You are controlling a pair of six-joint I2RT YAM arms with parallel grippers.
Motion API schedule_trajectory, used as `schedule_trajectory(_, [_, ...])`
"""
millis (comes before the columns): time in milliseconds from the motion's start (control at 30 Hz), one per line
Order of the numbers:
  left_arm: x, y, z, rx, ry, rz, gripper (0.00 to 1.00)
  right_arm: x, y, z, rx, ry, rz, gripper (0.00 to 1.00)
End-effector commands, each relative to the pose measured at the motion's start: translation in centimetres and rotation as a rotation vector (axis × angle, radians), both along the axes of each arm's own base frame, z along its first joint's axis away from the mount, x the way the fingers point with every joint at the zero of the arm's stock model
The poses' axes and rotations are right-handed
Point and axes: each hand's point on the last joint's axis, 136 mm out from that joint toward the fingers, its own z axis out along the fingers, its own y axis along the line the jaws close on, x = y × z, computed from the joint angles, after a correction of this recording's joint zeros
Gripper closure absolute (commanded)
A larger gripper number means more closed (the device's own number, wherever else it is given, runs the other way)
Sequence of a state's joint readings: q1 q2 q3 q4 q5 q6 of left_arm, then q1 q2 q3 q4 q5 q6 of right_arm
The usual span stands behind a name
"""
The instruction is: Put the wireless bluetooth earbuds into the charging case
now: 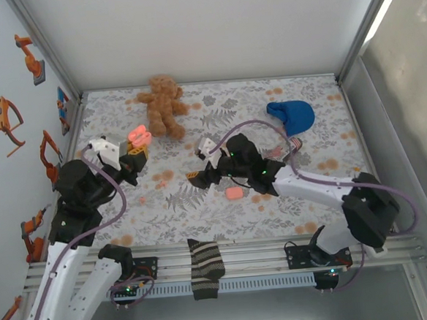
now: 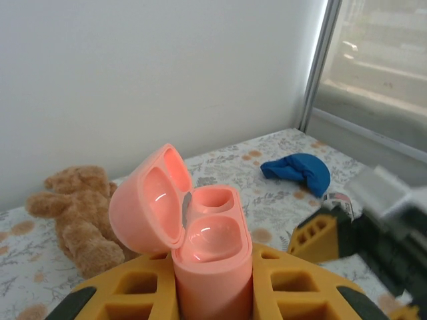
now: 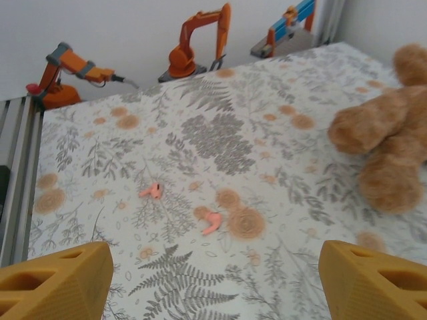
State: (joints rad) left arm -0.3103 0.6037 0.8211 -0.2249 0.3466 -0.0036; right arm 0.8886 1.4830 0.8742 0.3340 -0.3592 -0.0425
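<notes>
Stage: early, with no earbud seated yet. The right gripper (image 3: 213,267) hangs over the table (image 3: 280,87), jaws spread wide and empty. The two earbuds (image 3: 212,222) lie loose on the table just ahead of it and clear of both fingers. The nearer earbud sits almost centred between the fingers, and the farther earbud (image 3: 151,192) lies slightly left in the wrist view. The left gripper (image 2: 213,300) clamps the charging case (image 2: 207,227) upright, lid hinged open and both wells empty. Remaining, as judged: pick up and seat each earbud. Beyond lie the teddy bear (image 1: 162,105) and the blue cloth (image 1: 291,116).
</notes>
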Motion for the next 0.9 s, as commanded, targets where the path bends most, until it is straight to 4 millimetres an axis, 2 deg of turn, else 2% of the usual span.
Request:
schedule_trajectory(0, [-1.0, -0.4, 1.9, -0.033, 0.004, -0.046, 0.96, 0.2, 3.3, 0.4, 0.111, -0.028, 0.053, 0.21])
schedule_trajectory(67, [-1.4, -0.7, 2.9, -0.042, -0.01, -0.067, 0.96, 0.4, 5.0, -0.3, 0.123, -0.014, 0.079, 0.21])
schedule_trajectory(200, [-2.3, -0.8, 5.0, -0.062, -0.047, -0.092, 0.96, 0.2, 8.6, -3.2, 0.056, 0.023, 0.146, 0.23])
schedule_trajectory(367, [-3.1, -0.4, 6.9, -0.083, -0.079, -0.085, 0.96, 0.3, 11.6, -6.3, -0.009, 0.094, 0.208, 0.28])
schedule_trajectory(667, [-3.9, -0.4, 9.1, -0.125, -0.099, -0.102, 0.96, -0.7, 15.2, -11.3, -0.181, 0.183, 0.299, 0.34])
schedule_trajectory(867, [-3.9, -0.7, 9.5, -0.135, -0.099, -0.119, 0.96, -1.1, 16.8, -13.3, -0.271, 0.231, 0.326, 0.38])
